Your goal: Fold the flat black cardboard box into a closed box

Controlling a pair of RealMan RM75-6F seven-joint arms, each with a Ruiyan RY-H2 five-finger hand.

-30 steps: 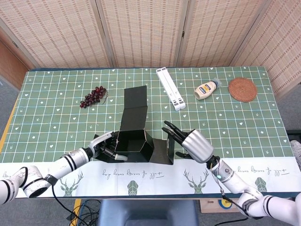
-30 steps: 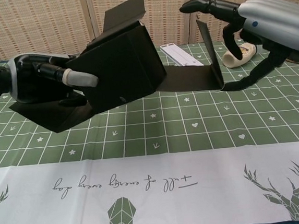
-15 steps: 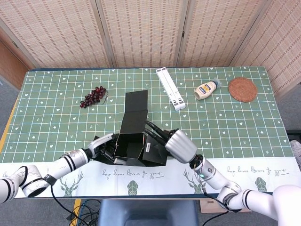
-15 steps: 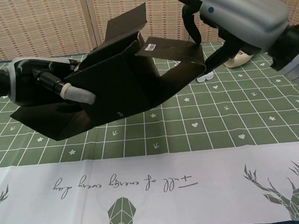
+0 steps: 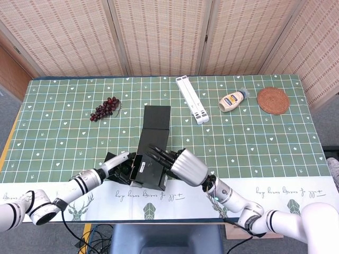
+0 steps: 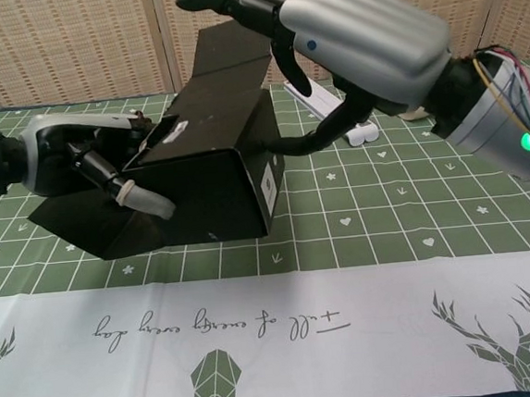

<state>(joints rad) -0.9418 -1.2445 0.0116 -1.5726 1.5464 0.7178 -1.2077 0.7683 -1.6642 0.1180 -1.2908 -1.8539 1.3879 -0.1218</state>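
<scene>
The black cardboard box is held half-formed above the table near its front edge. Its long lid flap reaches away from me, towards the table's middle. My left hand grips the box's left end, with one finger lying across the front face and others on the top edge. My right hand reaches over the box from the right. Its fingers are stretched out in the air above the folded-in side flap on top, and its thumb hangs down by the right wall. A white label shows on that right wall.
A bunch of dark grapes lies at the back left. A white folded stand, a squeeze bottle and a round woven coaster sit along the back right. A white cloth border runs along the table's front edge.
My right hand has swung left and pushed the upright right side flap down over the box, and is now above it. The left hand stays on the left end.
</scene>
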